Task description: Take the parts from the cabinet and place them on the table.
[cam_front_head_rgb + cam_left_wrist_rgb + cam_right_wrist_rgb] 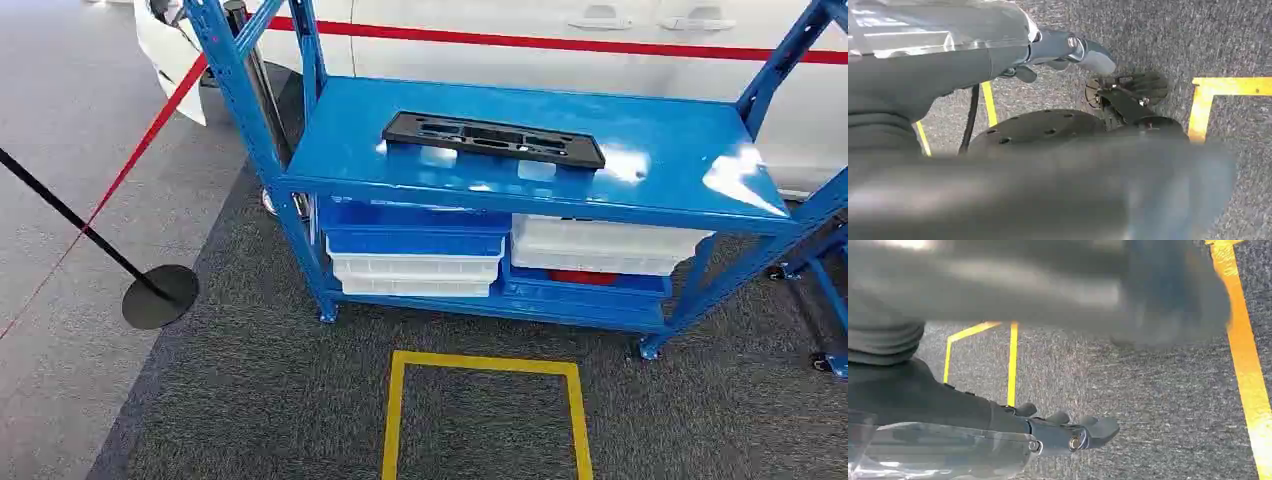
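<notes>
A long black plastic part [493,139] with several cut-outs lies flat on the top shelf of the blue metal cabinet [680,165], a little left of its middle. My left hand [1068,49] hangs at my side above the grey carpet, fingers stretched out and holding nothing. My right hand [1068,432] hangs the same way over the carpet, fingers extended and empty. Both hands are far from the cabinet.
Stacked blue and white trays [415,256] and white bins [600,246] fill the lower shelf. A yellow floor square [485,365] lies in front of the cabinet. A black stanchion base [160,296] with a red belt [150,130] stands at left; a white car [480,60] is behind.
</notes>
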`<state>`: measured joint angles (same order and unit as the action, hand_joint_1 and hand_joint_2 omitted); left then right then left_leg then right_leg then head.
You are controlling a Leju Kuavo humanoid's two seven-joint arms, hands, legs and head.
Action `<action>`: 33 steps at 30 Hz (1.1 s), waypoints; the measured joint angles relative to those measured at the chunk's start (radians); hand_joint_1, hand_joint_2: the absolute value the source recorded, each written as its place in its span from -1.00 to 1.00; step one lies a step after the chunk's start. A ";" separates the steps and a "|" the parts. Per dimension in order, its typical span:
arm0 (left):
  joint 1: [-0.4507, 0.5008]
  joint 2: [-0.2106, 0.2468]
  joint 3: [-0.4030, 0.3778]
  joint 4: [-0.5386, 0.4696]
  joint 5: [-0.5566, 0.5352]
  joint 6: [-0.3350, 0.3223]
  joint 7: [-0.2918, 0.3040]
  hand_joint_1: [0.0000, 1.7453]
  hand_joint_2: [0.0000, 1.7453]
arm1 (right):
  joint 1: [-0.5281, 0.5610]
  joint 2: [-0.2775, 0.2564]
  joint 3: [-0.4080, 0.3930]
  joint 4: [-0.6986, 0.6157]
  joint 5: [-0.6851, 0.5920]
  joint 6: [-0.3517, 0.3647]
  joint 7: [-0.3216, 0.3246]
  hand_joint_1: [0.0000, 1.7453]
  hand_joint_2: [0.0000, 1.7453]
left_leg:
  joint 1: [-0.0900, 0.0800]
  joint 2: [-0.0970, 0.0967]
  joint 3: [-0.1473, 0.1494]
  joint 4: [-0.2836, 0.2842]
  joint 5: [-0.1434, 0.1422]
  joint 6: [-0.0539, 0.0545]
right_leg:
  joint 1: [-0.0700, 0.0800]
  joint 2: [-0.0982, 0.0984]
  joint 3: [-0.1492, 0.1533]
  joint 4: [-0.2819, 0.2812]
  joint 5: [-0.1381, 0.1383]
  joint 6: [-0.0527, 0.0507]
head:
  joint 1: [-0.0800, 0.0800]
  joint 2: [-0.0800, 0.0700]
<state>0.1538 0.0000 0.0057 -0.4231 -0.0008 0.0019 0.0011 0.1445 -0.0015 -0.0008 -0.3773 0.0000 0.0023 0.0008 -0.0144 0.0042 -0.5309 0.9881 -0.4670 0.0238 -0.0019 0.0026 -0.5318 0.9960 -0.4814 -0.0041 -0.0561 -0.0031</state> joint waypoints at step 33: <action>-0.224 -0.078 -0.582 0.194 0.152 0.245 0.049 -1.00 1.00 | -0.185 0.078 0.122 0.150 -0.275 -0.387 0.126 -1.00 1.00 | -0.001 0.001 0.000 0.001 0.001 0.001 | -0.001 0.001 0.001 0.000 0.002 0.003 | 0.000 0.000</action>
<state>-0.0699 -0.0782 -0.5761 -0.2292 0.1511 0.2469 0.0500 -0.0401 0.0767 0.1213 -0.2277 -0.2754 -0.3846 0.1263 -0.0157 0.0047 -0.5308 0.9893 -0.4659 0.0248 -0.0034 0.0031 -0.5310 0.9962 -0.4795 -0.0013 -0.0557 -0.0031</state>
